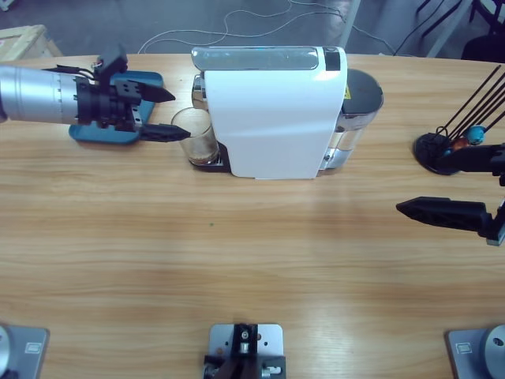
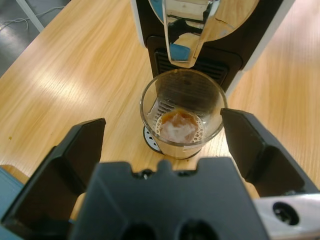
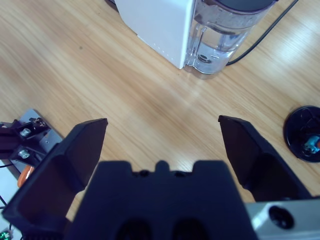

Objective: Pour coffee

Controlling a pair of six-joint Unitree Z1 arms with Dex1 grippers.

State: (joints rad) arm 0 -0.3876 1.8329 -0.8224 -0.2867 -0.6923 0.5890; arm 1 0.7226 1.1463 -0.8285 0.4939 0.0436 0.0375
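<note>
Just ahead of the left fingers (image 2: 97, 145) (spread wide, empty), glass cup (image 2: 182, 112) of coffee (image 2: 178, 125), right fingers (image 3: 90, 145) wide, empty

The setting is a robotics lab or test room rather than a home kitchen. A long wooden table (image 1: 237, 260) carries only a staged set-up: a white capsule coffee machine (image 1: 272, 110) with a clear water tank (image 3: 225, 35), a blue tray (image 1: 118, 130), and a black wire capsule rack (image 1: 458, 142). Two silver-grey arms reach in from the table's ends. Beyond the far edge lies a grey floor (image 1: 260, 24) with loose white cables (image 1: 205, 31) trailing across it, a pale wooden crate (image 1: 24, 39) at the upper left corner, and dark chair or stand legs at the upper right.
</note>
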